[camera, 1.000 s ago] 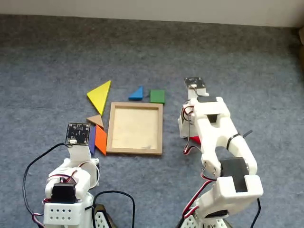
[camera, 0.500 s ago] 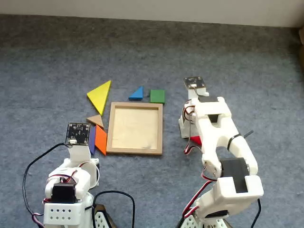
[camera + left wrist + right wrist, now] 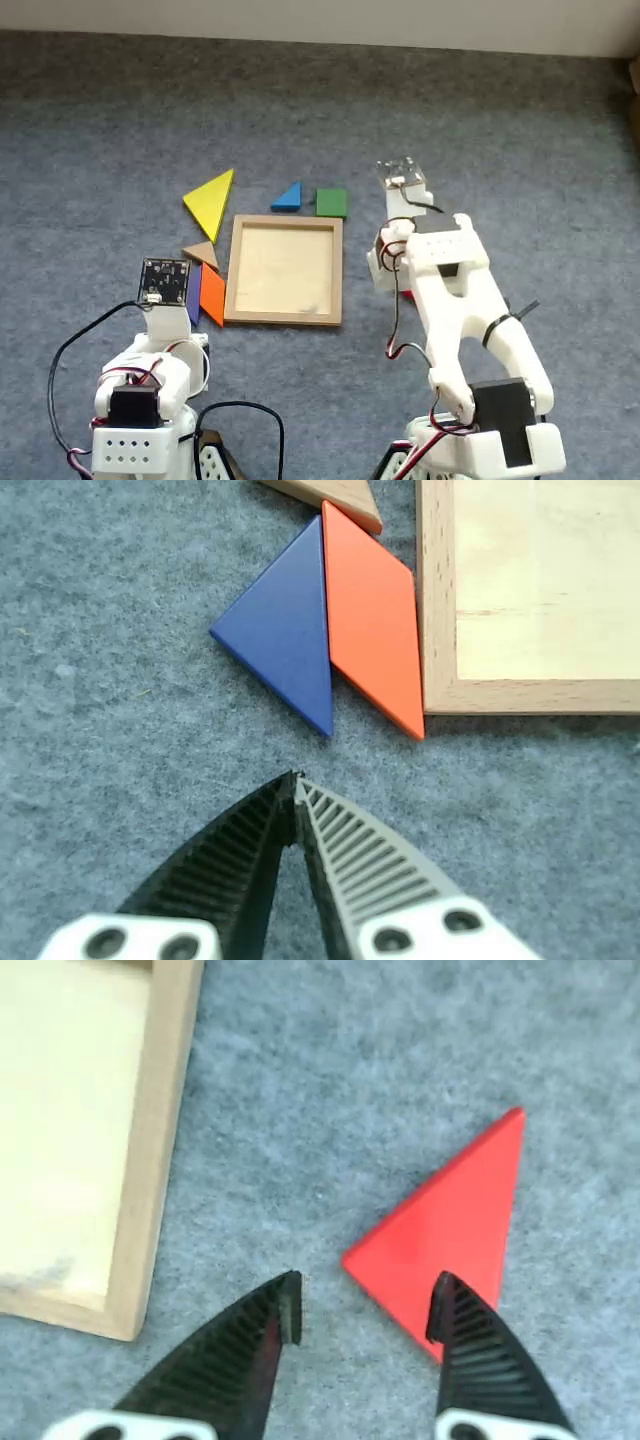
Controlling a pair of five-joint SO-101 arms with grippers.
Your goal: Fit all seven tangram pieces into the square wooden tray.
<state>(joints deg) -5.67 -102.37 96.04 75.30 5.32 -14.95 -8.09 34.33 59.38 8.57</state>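
Black ribbed left jaws meet tip to tip above the grey, felt-like bench (image 3: 100,730), short of a smooth indigo triangle (image 3: 285,650) lying edge to edge with an orange parallelogram (image 3: 372,620). The right jaws hang partly open over a flat red triangle (image 3: 445,1235). The pale wooden tray (image 3: 284,318) sits mid-frame in the high view, with the yellow triangle (image 3: 212,202), blue triangle (image 3: 288,197) and green square (image 3: 332,203) above it.

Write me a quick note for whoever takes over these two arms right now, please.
Left end effector: shut, empty, near the dark blue triangle and orange parallelogram left of the tray.
Right end effector: open over the red triangle, right of the tray.
The yellow triangle and tan triangle lie left of it too; light blue triangle and green square beyond it.
Done: nothing, tray empty. Left: all seven pieces.
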